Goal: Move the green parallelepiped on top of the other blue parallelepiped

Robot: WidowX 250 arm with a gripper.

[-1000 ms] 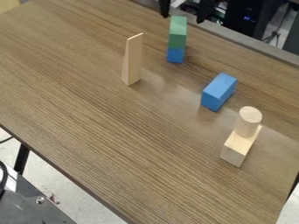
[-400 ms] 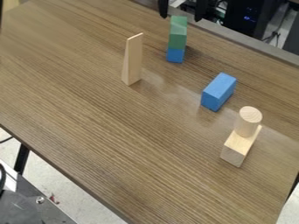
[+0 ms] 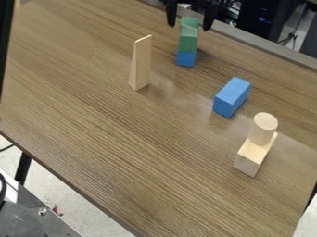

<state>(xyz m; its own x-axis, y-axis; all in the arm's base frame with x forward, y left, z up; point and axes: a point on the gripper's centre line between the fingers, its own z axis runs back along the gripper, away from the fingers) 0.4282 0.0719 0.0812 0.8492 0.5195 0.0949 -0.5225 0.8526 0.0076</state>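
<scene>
When reading the camera view as a clock face, begin nearest, between seven and eight o'clock, with a dark flat panel (image 3: 31,224) bearing a round metal fastener (image 3: 42,211). Next, note the table (image 3: 123,162), finished in brown wood grain with diagonal streaks. At four o'clock, find a pale rectangular wooden block (image 3: 248,160) lying flat, supporting an upright wooden cylinder (image 3: 261,132) with ringed end grain. Farther back, between two and three o'clock, find the other blue block (image 3: 232,96), rectangular and lying on a long side. Between eleven and twelve o'clock, identify a slim, tapering wooden wedge (image 3: 140,62), standing upright. Between twelve and one o'clock, locate the green block (image 3: 188,39), rectangular and lying flat, stacked on the lower blue block (image 3: 186,58). Beside the top of this stack, observe the black gripper (image 3: 189,27) with fingers apart, seen one to each side of the green. Cannot confirm contact. Beyond the far edge, toward one o'clock, note black equipment (image 3: 250,23) with small blue lights (image 3: 263,19).
</scene>
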